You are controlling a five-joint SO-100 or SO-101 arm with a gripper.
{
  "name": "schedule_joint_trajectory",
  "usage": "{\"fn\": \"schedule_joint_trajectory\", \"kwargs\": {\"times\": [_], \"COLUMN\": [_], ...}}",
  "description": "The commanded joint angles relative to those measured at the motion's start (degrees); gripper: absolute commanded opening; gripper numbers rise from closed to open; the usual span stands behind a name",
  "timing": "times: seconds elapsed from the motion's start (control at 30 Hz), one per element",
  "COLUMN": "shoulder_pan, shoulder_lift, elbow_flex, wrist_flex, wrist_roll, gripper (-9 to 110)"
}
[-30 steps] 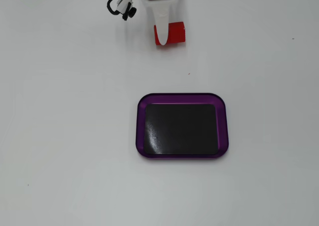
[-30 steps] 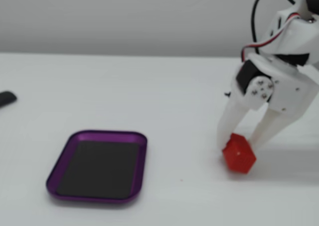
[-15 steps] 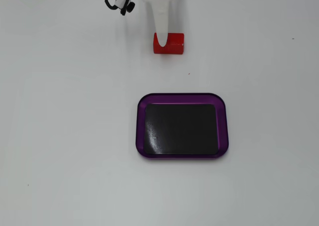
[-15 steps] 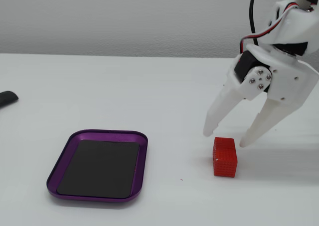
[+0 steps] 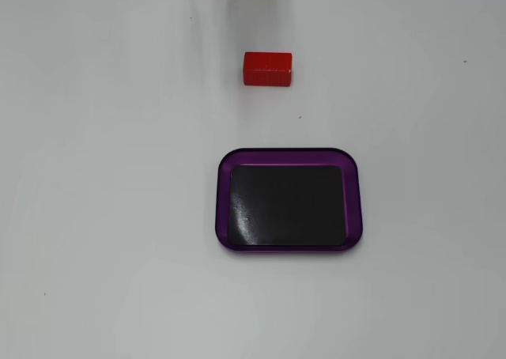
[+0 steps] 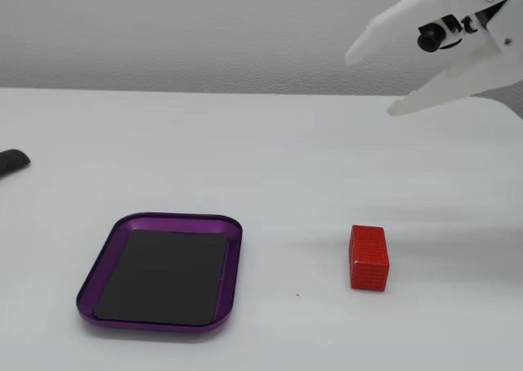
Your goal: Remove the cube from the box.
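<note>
The red cube lies on the white table, outside the box, above it in a fixed view. In the other fixed view the cube lies to the right of the box. The box is a purple-rimmed tray with a black bottom, and it holds nothing; it also shows in the other fixed view. My white gripper hangs high at the top right of that view, well above and behind the cube, jaws open and empty. In the top-down fixed view only a faint blur at the top edge hints at the arm.
A dark object pokes in at the left edge of a fixed view, beyond the box. A grey wall runs behind the white table.
</note>
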Motion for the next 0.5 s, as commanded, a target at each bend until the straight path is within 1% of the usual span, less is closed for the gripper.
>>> {"fn": "schedule_joint_trajectory", "kwargs": {"times": [0.0, 0.13, 0.23, 0.33, 0.47], "shoulder_pan": [3.0, 5.2, 5.7, 5.7, 5.0], "shoulder_lift": [8.6, 18.9, 25.0, 24.1, 22.1], "elbow_flex": [12.7, 26.1, 32.2, 34.2, 33.8], "wrist_flex": [-5.3, -10.5, -10.6, -8.6, -2.6], "wrist_roll": [-0.3, -0.2, 0.0, 0.5, 0.7], "gripper": [18, 18, 18, 18, 16]}}
